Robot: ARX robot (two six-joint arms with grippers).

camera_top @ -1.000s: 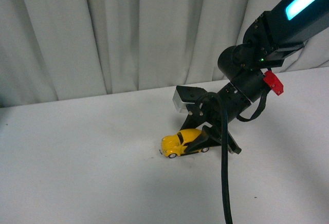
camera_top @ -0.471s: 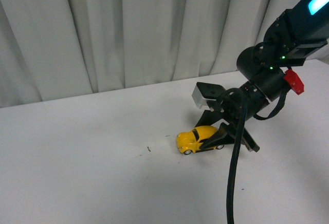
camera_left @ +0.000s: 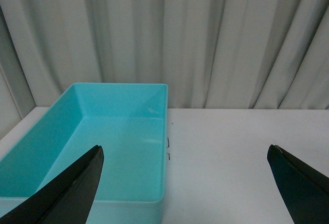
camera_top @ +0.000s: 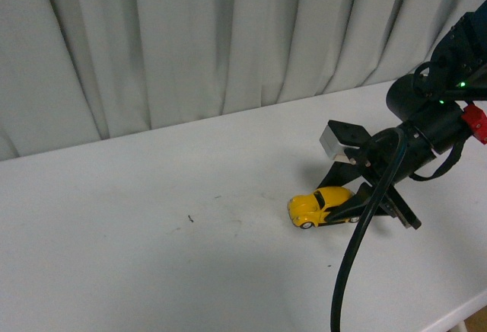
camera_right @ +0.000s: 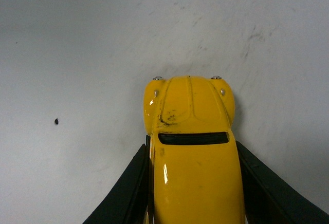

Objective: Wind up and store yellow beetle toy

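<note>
**Beetle and right gripper slide rightward across the table**

Since a second ago, the yellow beetle toy [camera_top: 309,206] and the right gripper [camera_top: 335,210] have both shifted toward the right of the front view. The gap between the car's nose and a dark speck [camera_top: 189,218] on the white table [camera_top: 114,248] has widened. The toy now stands on its wheels in the lower right of the frame, nose toward the left. The black jaws straddle its rear half. A thick black cable [camera_top: 348,279] hangs from the arm to the bottom edge, and a pale curtain [camera_top: 152,43] fills the background.

The left wrist view shows the left gripper [camera_left: 185,152] with its jaws spread wide and nothing between them. Ahead of it an open turquoise box [camera_left: 61,131] rests on the table against the curtain, and nothing shows inside it.

The right wrist view shows the toy from above, with scuffs on its bonnet. The gripper's two black fingers [camera_right: 128,188] press against either flank of the body, pinching it just behind the windscreen. The car's nose points away from the wrist, and the speck lies off to one side.
</note>
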